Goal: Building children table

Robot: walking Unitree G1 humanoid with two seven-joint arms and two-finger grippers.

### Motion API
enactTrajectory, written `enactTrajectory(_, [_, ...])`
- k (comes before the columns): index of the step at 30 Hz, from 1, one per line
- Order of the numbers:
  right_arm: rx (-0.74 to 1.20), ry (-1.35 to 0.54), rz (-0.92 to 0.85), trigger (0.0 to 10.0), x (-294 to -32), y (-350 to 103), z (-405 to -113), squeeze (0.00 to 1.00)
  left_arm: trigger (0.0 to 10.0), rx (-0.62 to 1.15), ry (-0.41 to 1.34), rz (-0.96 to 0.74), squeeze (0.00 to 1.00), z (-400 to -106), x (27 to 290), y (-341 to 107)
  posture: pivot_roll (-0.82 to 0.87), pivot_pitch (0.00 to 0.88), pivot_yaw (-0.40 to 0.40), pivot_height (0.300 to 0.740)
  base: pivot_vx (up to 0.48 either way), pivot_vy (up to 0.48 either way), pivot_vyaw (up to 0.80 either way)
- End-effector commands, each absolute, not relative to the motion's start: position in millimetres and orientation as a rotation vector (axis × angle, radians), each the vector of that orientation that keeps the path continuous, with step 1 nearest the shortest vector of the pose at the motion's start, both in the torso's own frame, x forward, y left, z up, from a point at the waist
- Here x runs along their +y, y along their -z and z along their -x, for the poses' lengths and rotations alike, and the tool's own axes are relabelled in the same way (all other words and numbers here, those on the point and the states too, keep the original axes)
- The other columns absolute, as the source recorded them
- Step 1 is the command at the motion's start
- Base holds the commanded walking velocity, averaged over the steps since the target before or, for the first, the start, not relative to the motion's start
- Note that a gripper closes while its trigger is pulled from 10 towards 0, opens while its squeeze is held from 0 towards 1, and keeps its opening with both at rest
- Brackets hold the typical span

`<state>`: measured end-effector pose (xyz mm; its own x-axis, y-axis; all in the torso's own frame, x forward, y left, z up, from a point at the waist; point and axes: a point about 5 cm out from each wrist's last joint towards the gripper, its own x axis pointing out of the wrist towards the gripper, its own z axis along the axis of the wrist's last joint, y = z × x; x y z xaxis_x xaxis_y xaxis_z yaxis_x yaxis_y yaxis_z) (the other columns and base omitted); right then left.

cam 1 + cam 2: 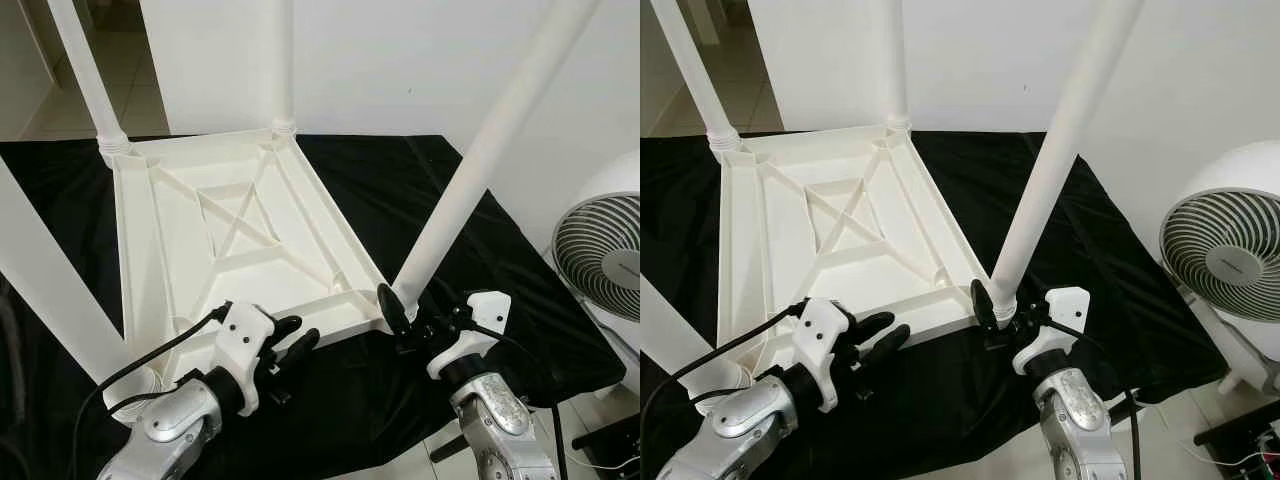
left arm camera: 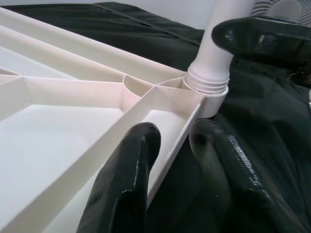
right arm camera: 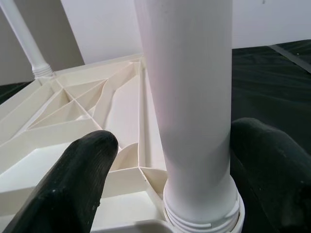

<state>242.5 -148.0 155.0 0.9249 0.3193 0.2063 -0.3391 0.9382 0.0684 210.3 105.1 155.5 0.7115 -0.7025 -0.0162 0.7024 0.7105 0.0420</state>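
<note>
Right gripper [image 1: 402, 312] at the near right corner of the tabletop [image 1: 240, 235], black fingers [image 3: 73, 179] spread either side of the leg [image 1: 480, 165] just above its threaded collar; contact with the pole not clear from the wrist view, so grip uncertain. Left gripper [image 1: 292, 345] at the near edge of the tabletop, left of that corner, fingers [image 2: 124, 189] apart and straddling the thin rim, one over the ribbed underside, the other over the cloth [image 1: 420, 180]; clamped on nothing.

Tabletop white, upside down on the black cloth, underside up, crossed by diagonal ribs around a central rectangle. Leg at each of the four corners, all white and standing up: far left leg [image 1: 88, 75], far right leg [image 1: 283, 60], near left leg [image 1: 45, 270] leaning out toward the left, and the near right one tilted out to the right. Ridged collar seated in the corner socket [image 2: 206, 90] at the base of the near right leg.

White fan [image 1: 1225, 255] on the floor at the right, well apart from the tabletop, beyond the cloth's edge. White wall [image 1: 400, 60] behind. Black cable [image 1: 150, 355] looped from the left wrist back toward the arm.
</note>
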Motion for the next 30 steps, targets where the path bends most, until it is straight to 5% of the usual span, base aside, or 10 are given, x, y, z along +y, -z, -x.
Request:
enactTrajectory(1, [-0.176, -0.366, -0.112, 10.0, -145, -151, -244, 0.00, 10.0, 0.010, 0.710, -0.047, 0.00, -210, 108, -155, 0.08, 0.111, -0.073, 0.740, 0.000, 0.000, 0.00])
enactTrajectory(30, [-0.129, -0.536, -0.088, 10.0, -144, -146, -223, 0.00, 10.0, 0.021, 0.643, -0.028, 0.00, -184, 127, -168, 0.12, 0.205, -0.083, 0.740, 0.000, 0.000, 0.00])
